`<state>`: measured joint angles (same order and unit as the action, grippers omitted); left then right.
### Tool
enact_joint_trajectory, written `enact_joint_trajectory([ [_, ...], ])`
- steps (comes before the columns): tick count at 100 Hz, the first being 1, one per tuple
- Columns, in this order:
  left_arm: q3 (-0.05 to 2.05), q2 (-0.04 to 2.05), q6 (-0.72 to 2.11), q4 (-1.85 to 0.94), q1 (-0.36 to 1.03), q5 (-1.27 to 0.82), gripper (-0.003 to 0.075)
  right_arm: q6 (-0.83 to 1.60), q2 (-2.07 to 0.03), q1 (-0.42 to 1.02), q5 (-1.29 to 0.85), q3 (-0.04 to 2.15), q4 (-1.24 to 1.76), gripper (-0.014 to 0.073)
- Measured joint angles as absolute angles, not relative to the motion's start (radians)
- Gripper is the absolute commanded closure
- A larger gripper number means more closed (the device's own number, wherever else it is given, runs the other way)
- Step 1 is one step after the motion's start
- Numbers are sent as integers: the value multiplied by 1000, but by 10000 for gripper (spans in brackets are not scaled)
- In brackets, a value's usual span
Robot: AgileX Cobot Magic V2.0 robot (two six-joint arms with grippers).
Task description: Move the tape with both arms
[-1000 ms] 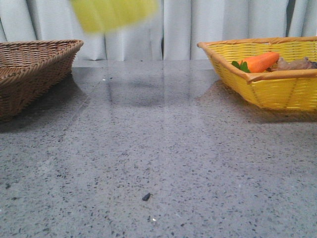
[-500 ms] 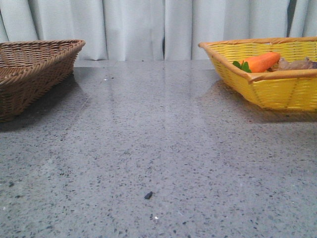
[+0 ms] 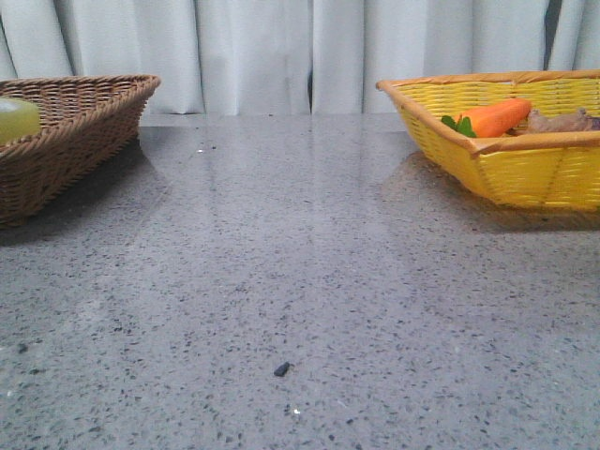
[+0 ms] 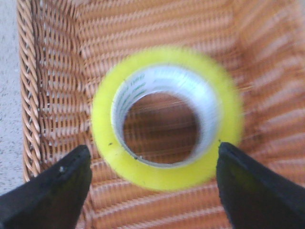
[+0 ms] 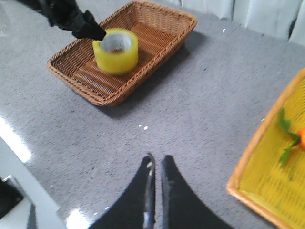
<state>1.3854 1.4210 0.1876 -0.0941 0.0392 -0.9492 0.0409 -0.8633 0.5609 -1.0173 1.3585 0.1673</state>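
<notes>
The yellow tape (image 4: 164,117) with its pale core lies inside the brown wicker basket (image 4: 52,86). My left gripper (image 4: 152,149) is open just above it, its black fingers (image 4: 66,183) wide apart on either side and clear of the roll. In the right wrist view the tape (image 5: 116,51) stands in the basket (image 5: 157,33) with the left arm (image 5: 71,19) beside it. In the front view only a slice of the tape (image 3: 14,119) shows at the left edge. My right gripper (image 5: 157,157) is shut and empty above the grey table.
A yellow basket (image 3: 506,169) at the right holds an orange carrot (image 3: 492,117) and a brownish item (image 3: 562,120). Its rim also shows in the right wrist view (image 5: 259,143). A small dark speck (image 3: 279,369) lies on the grey speckled table. White curtains hang behind.
One second ago the tape was a yellow blur high in the front view. It then left the view. Now it shows low in the brown basket at the left edge.
</notes>
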Motion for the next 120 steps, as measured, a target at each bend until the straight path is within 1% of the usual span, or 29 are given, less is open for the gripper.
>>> enact_joint_trajectory([
  [3,1364,1378,192,-115,44,-930,344,41,-832,561,-1002,1331,153,652],
  [9,1297,1273,202,-161,61,-872,393,41,-756,561,-943,1260,97,652],
  [21,1114,978,209,-224,123,-733,487,41,-554,561,-782,1041,-52,652],
  [33,888,688,210,-239,162,-619,627,41,-351,561,-615,823,-188,652],
  [38,797,582,210,-220,164,-602,701,41,-291,561,-554,740,-209,652],
  [42,724,497,210,-197,166,-602,743,41,-255,561,-520,697,-214,652],
  [55,561,269,210,-147,166,-639,741,41,-152,561,-442,602,-228,652],
  [63,519,146,211,-122,166,-641,741,41,-122,561,-428,584,-233,652],
  [75,492,34,212,-111,166,-673,741,41,-111,561,-421,580,-235,652],
  [93,486,-4,212,-220,174,-783,741,41,-111,561,-416,580,-235,652],
  [120,486,-6,212,-443,174,-801,741,41,-111,561,-416,580,-235,652],
])
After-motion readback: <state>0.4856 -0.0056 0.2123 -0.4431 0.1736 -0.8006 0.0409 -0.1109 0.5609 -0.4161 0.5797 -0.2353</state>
